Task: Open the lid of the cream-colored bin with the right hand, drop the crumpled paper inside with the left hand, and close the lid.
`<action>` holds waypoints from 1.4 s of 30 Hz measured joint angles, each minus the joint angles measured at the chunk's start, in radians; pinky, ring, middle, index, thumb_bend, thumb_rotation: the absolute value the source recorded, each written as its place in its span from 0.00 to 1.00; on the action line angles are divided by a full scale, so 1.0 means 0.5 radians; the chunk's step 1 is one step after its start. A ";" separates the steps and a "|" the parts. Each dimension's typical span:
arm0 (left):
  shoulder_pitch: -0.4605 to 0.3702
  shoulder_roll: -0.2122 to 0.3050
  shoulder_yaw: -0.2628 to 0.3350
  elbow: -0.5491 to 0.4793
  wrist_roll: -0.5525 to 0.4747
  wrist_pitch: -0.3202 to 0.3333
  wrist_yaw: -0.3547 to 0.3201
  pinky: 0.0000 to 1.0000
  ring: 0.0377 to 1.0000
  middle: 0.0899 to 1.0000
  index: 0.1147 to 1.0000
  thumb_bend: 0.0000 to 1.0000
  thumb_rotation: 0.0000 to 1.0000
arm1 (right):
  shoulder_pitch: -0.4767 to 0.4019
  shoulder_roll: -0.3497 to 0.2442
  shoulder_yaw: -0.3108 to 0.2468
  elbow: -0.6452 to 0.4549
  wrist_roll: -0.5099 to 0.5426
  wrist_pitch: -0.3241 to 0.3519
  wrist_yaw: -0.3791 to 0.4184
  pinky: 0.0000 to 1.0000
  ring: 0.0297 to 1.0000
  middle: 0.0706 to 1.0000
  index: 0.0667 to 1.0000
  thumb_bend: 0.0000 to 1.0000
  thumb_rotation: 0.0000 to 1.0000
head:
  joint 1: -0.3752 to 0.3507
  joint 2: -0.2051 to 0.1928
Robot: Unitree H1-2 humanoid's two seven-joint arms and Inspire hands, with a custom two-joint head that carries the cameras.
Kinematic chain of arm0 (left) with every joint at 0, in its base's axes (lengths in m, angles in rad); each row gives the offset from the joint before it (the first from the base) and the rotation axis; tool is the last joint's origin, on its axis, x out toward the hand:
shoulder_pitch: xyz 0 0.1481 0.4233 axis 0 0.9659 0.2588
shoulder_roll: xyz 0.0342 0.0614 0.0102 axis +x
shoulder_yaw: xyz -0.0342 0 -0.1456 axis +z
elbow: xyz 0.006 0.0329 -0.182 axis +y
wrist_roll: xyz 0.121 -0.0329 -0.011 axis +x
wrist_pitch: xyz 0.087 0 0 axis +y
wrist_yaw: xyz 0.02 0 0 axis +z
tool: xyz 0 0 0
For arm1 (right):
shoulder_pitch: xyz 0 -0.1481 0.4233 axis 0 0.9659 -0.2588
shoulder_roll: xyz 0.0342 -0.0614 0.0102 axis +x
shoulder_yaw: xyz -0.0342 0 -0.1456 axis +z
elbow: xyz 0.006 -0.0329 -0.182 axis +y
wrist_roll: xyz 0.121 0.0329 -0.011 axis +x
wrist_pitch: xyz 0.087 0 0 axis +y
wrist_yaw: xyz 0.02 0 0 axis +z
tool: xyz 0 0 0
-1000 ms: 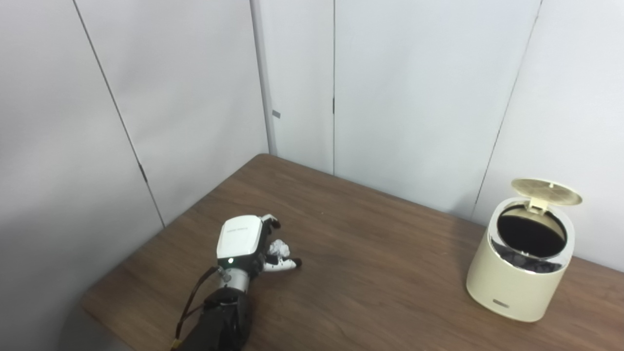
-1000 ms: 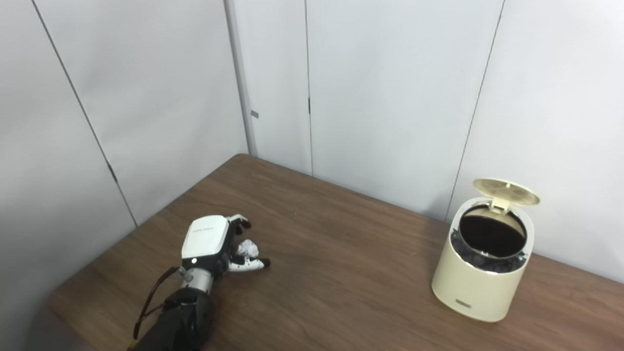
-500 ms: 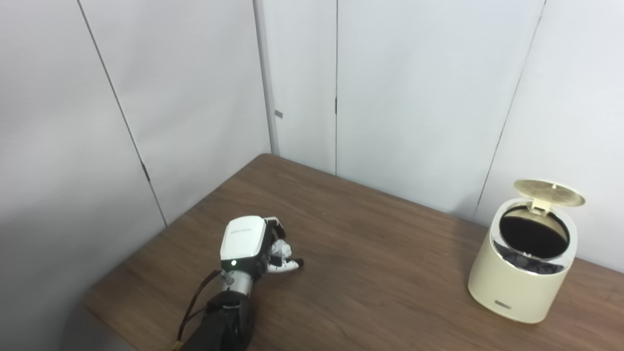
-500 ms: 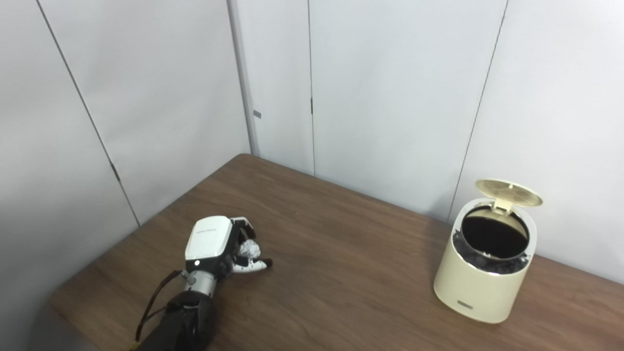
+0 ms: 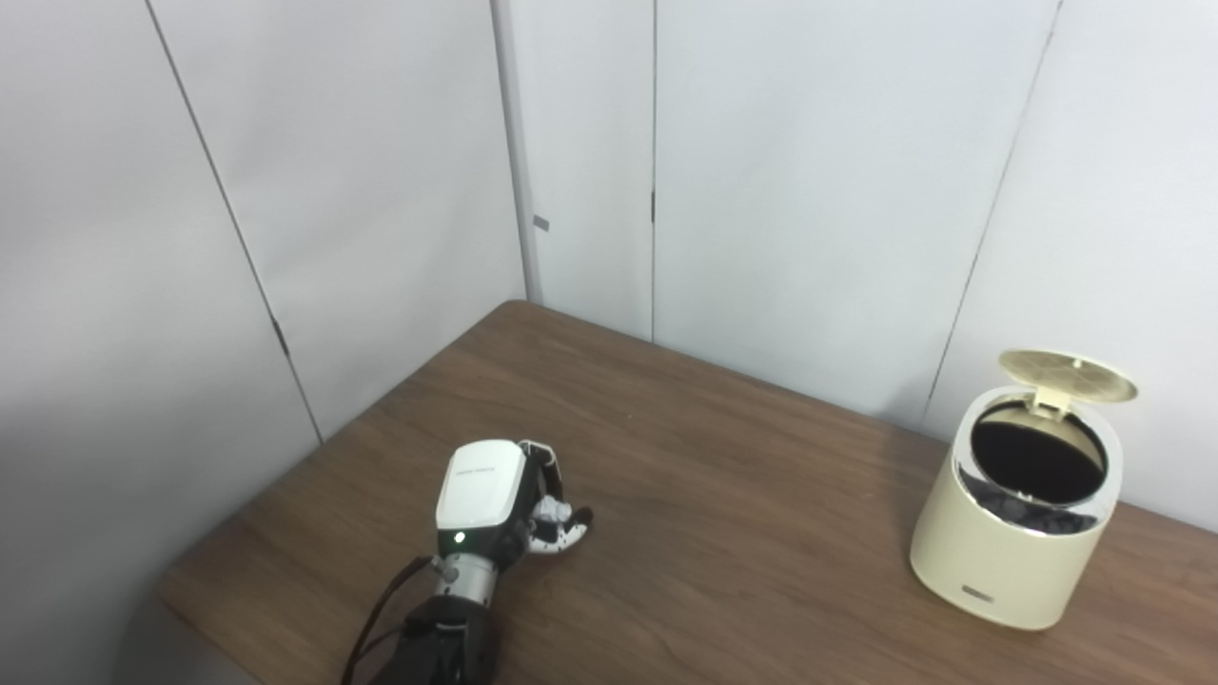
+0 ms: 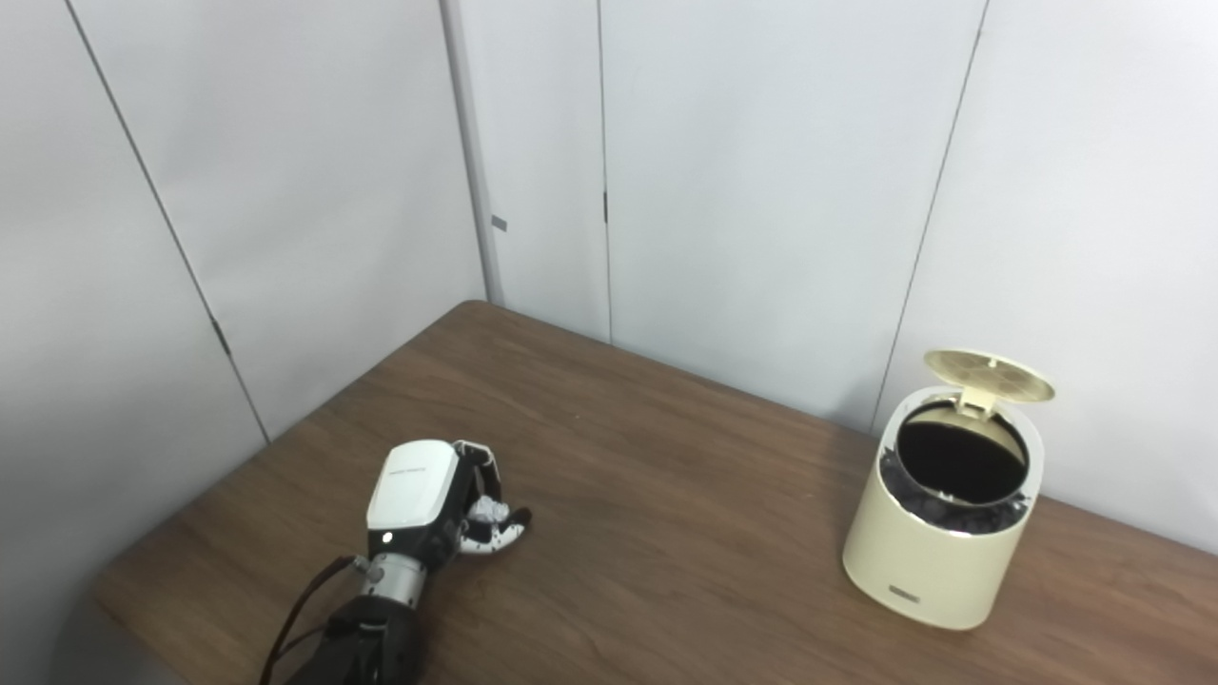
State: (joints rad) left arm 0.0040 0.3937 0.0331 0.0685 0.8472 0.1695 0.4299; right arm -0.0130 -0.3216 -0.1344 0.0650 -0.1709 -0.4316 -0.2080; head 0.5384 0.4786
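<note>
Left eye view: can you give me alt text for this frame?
The robot's left hand is closed around a crumpled paper low on a brown table. Far right stands a cream-colored bin, its lid open. No right hand shows.

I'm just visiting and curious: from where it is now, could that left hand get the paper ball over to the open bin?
Probably yes. The left hand is closed on the crumpled paper, the lid stands open, and only bare table lies between it and the bin. Whether the arm stretches that far is unclear.
</note>
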 measured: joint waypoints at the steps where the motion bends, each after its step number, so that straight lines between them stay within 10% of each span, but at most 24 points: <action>1: 0.000 0.002 -0.003 0.003 -0.002 -0.015 0.006 0.09 0.10 0.11 0.13 0.83 0.00 | 0.002 0.000 0.000 -0.002 0.000 0.000 0.000 0.53 0.65 0.67 0.66 0.28 0.86 | 0.000 0.000; 16: -0.020 0.011 -0.006 0.051 0.003 -0.156 0.111 0.10 0.11 0.12 0.14 0.82 0.00 | 0.027 0.016 -0.023 -0.034 -0.003 0.000 0.009 0.52 0.66 0.68 0.66 0.30 0.87 | -0.034 -0.009; 33: 0.019 0.032 -0.008 -0.195 -0.003 -0.240 0.042 0.11 0.12 0.13 0.14 0.82 0.00 | 0.018 0.142 -0.017 -0.094 -0.170 0.000 -0.015 0.58 0.70 0.69 0.68 0.35 0.89 | -0.426 -0.052; 42: -0.043 0.088 0.036 -0.228 -0.066 -0.401 0.002 0.10 0.11 0.12 0.14 0.81 0.00 | -0.014 0.255 0.089 -0.127 -0.308 -0.001 -0.083 0.59 0.70 0.70 0.68 0.21 0.95 | -0.629 -0.040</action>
State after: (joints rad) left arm -0.0175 0.4375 0.0510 -0.0455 0.8141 -0.0309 0.4308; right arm -0.0202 -0.1943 -0.0898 0.0018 -0.3251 -0.4321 -0.2494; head 0.2240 0.4586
